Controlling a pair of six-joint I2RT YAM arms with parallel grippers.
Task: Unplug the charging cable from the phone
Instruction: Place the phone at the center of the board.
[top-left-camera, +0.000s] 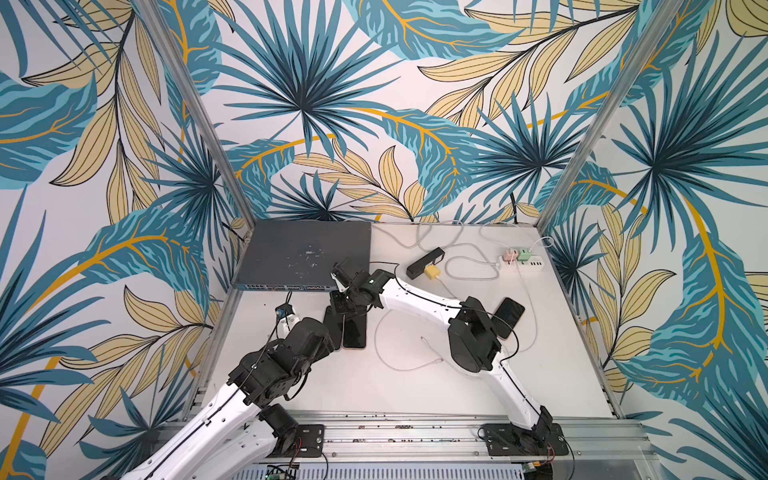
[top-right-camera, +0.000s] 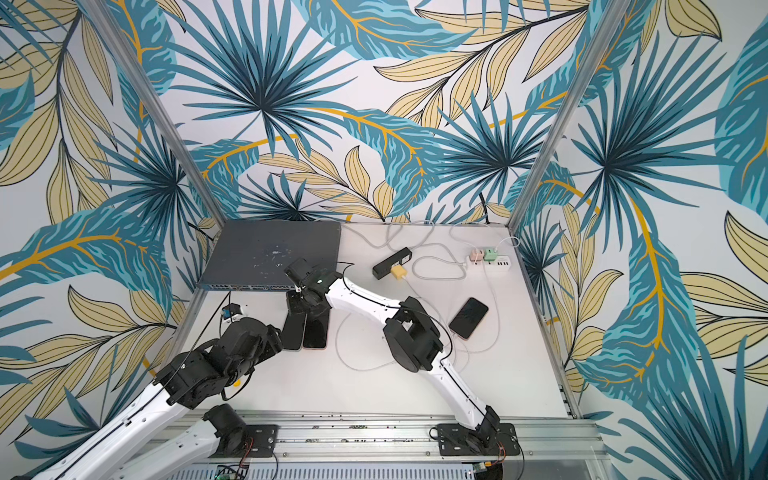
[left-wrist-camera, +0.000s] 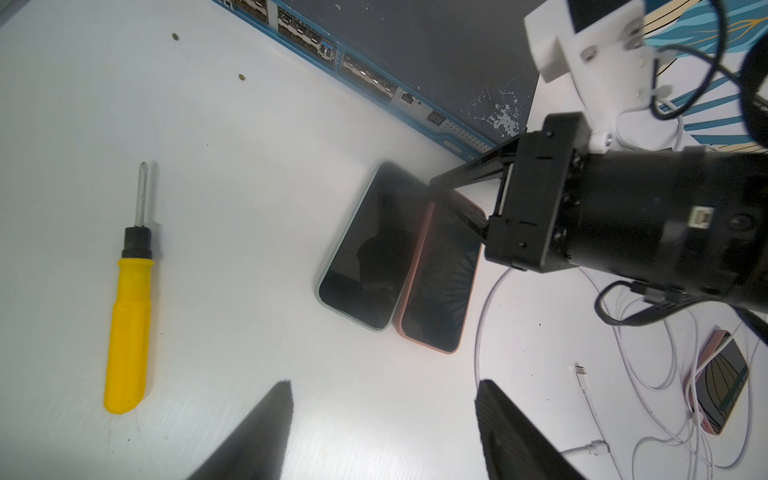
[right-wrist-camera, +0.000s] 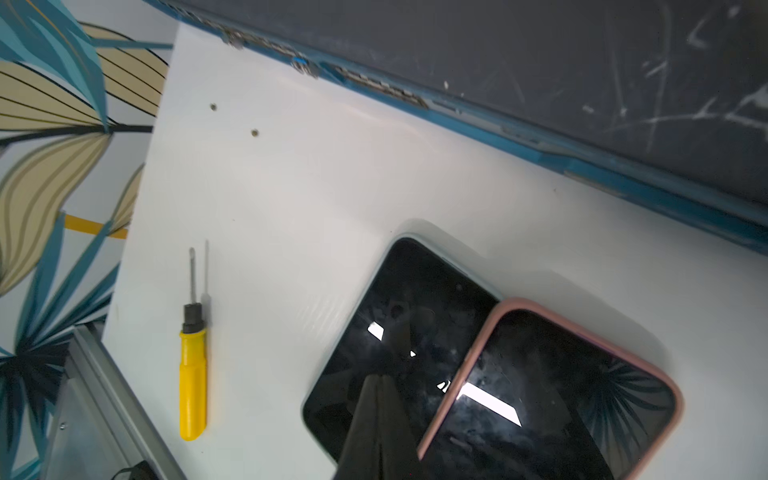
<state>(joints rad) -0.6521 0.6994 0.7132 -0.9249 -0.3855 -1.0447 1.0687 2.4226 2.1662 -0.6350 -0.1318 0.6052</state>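
Robot test cell; aluminium frame (top-left-camera: 395, 436), leaf-print walls (top-left-camera: 303, 104)

We see glossy glass on the green-edged phone (right-wrist-camera: 399, 332) and the pink phone (right-wrist-camera: 561, 399), its case matt; the screwdriver (right-wrist-camera: 193, 353) pairs smooth yellow plastic with bare metal; the dark box (right-wrist-camera: 540, 62) looks scratched.

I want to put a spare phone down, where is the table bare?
Bare: between the screwdriver and the green-cased phone; also the table front, between the cable loop and the metal rail. Crowded: around the power strip and third phone.
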